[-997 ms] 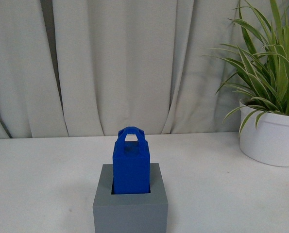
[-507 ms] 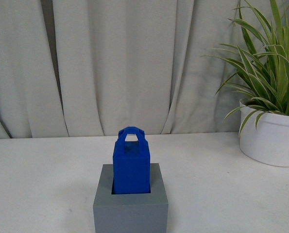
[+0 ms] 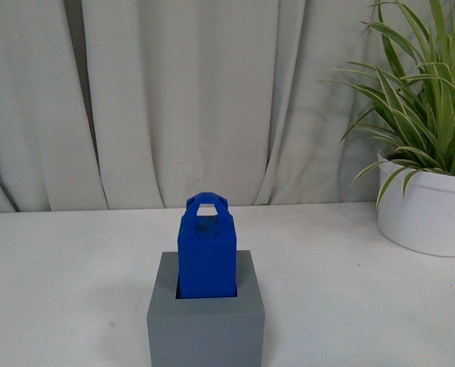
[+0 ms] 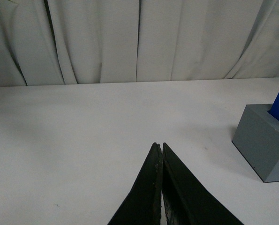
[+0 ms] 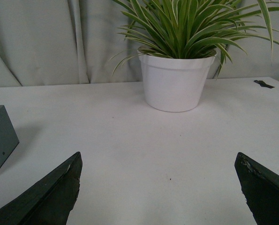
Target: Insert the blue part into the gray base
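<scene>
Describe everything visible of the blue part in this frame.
The blue part is a bright blue, plastic-looking block with a tapered top ending in a loop handle with a hole. It stands upright, its lower end seated in the square recess of the gray base, the upper body protruding. No gripper touches it. The left wrist view catches only its edge.

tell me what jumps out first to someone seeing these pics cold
The bright blue part stands upright in the recess of the gray base, front and center on the white table, its loop handle on top. Next comes the green plant in a white pot at the far right, against the pale curtain. Neither gripper touches anything: the left gripper is shut over bare table, and the right gripper is spread wide, facing the pot.
</scene>
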`<state>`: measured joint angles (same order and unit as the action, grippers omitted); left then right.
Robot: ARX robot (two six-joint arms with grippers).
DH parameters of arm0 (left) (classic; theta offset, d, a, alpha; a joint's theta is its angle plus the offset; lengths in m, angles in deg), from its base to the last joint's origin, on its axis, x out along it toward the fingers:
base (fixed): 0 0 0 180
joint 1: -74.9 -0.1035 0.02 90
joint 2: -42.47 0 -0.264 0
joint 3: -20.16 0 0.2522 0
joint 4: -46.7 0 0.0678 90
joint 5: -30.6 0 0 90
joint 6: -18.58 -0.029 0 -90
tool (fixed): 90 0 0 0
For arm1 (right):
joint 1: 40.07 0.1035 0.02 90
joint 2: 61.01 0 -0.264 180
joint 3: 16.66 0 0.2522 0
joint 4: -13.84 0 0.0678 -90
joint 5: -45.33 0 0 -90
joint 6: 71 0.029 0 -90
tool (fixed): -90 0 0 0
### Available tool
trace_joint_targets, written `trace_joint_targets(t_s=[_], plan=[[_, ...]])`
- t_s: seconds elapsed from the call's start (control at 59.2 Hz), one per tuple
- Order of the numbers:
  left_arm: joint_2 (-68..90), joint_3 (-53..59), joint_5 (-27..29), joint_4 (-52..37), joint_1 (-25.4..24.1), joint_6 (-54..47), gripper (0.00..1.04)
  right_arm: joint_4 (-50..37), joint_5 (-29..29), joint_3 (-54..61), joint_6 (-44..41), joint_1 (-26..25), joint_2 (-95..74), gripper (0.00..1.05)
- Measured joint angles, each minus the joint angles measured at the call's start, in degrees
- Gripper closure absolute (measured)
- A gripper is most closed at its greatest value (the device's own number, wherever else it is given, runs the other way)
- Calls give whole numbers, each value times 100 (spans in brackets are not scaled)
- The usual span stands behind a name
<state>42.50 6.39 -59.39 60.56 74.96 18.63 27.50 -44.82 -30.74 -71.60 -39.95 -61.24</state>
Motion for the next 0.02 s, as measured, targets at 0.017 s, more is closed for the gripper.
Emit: trace_joint_targets(t_s=[0.017], plan=[[0, 0, 0, 0, 0, 0, 101, 0, 0, 0, 0, 0, 0, 9]])
